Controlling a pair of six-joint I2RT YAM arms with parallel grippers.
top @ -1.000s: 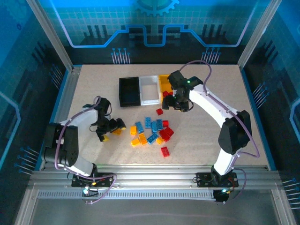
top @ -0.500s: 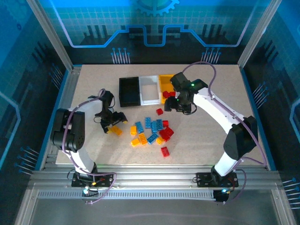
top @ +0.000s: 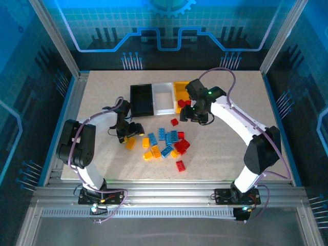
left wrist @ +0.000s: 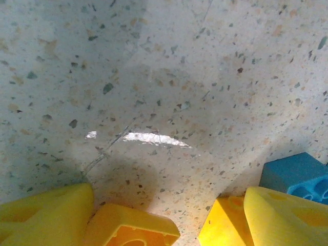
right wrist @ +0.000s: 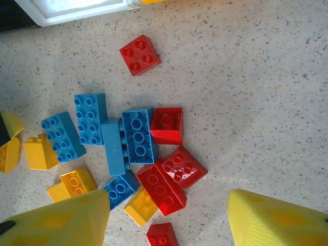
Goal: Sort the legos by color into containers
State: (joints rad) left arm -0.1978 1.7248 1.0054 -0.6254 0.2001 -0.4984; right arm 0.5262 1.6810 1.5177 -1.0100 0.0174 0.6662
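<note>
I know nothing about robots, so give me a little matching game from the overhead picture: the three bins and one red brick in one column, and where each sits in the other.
Things:
1. black bin
2. white bin
3. orange-yellow bin
4. red brick

Places:
A. middle of the row
B. on the table, nearest its front edge
C. left end of the row
D. right end of the row

Pairs: 1-C, 2-A, 3-D, 4-B

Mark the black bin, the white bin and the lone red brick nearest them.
black bin (top: pixel 141 100): top external view, on its bare inside floor.
white bin (top: pixel 164 98): top external view, on its bare inside floor.
lone red brick (right wrist: pixel 140 55): right wrist view, on its studded top face.
</note>
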